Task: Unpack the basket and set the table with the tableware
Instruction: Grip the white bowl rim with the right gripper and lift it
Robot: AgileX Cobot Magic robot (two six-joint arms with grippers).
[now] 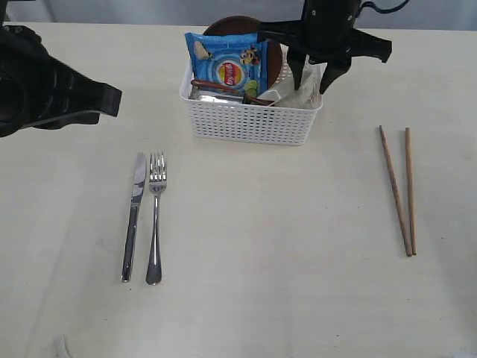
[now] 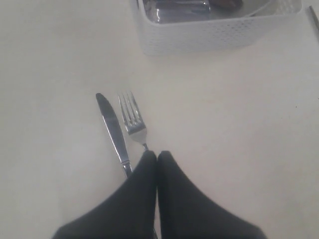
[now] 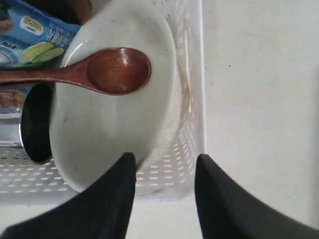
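Right fingers [image 3: 117, 194] are partly open and empty, poised over the right end of the basket [image 1: 250, 119], one tip above the bowl's rim and the other out past the basket's lattice wall. Plenty is crowding that spot: the reddish-brown wooden spoon [image 3: 99, 72] lies across the cream bowl [image 3: 114, 114], its head over the bowl's hollow and its handle running off toward the blue snack bag [image 1: 227, 63]. A shiny steel mug [image 3: 35, 122] is tucked hard against the bowl's side. The bag stands upright at the back with the brown plate [image 1: 238, 26] behind it. It shows a round red-and-yellow logo and green cucumber slices, but the lettering is too blurred to read. The bowl itself is plain, round and glossy, tilted against the basket's end wall. Out on the pale bench [image 1: 283, 298], the knife [image 1: 134, 216] and fork [image 1: 155, 216] lie side by side to the left, and two chopsticks [image 1: 399, 190] lie close together on the right. Left fingers [image 2: 144, 184] are pressed together, holding nothing, above the cutlery handles.
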